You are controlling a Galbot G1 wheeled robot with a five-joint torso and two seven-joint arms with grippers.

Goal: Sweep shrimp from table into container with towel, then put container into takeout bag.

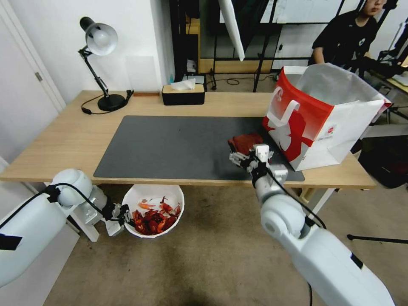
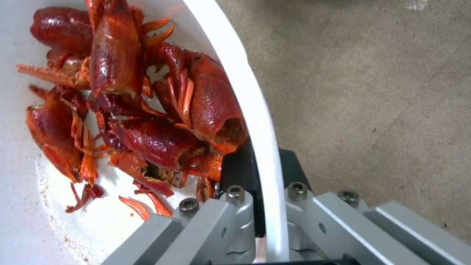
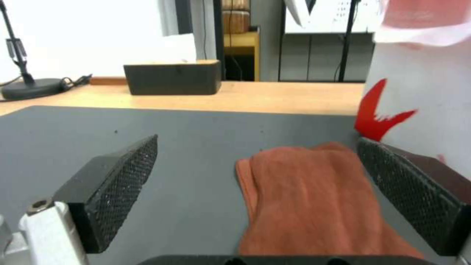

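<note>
The white container (image 1: pixel 153 190) hangs just below the table's (image 1: pixel 63 136) front edge, with many red shrimp (image 1: pixel 154 219) piled inside. My left gripper (image 1: pixel 123 214) is shut on its rim; in the left wrist view the rim (image 2: pixel 255 110) runs between the gripper's (image 2: pixel 262 162) two fingers, one inside by the shrimp (image 2: pixel 147 121). The rust-red towel (image 1: pixel 245 142) lies on the grey mat (image 1: pixel 178 146) beside the takeout bag (image 1: pixel 323 114). My right gripper (image 1: pixel 246 159) is open just in front of it. The towel (image 3: pixel 309 198) lies flat between the fingers (image 3: pixel 117 184), not gripped.
The red and white bag stands open on the table's right end, close to my right gripper. A desk lamp (image 1: pixel 100 42) and a black tissue box (image 1: pixel 183 94) stand along the far edge. Bare concrete floor lies under the container.
</note>
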